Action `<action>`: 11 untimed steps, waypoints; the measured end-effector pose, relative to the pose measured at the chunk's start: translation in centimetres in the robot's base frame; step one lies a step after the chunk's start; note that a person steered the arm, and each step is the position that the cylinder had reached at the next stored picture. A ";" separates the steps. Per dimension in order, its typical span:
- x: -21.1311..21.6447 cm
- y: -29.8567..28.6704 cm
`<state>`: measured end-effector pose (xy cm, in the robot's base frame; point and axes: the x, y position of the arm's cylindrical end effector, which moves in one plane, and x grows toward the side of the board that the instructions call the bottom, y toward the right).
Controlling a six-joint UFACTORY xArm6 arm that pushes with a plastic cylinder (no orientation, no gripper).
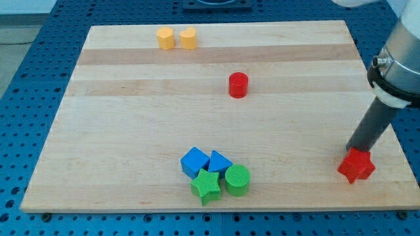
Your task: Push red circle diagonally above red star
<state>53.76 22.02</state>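
The red circle (pixel 238 85) stands alone on the wooden board, a little right of the middle and toward the view's top. The red star (pixel 356 166) lies near the board's bottom right corner. My tip (pixel 351 149) rests at the star's upper left edge, touching or nearly touching it. The rod rises from there toward the view's upper right. The red circle is far up and to the left of my tip.
A yellow hexagon (pixel 165 38) and a yellow heart-like block (pixel 188 39) sit side by side near the top edge. Near the bottom edge cluster two blue blocks (pixel 195 162) (pixel 219 162), a green star (pixel 206 187) and a green circle (pixel 237 180).
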 end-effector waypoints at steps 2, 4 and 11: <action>-2.9 -4.6; -6.8 -18.2; -8.9 -7.0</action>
<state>44.83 15.04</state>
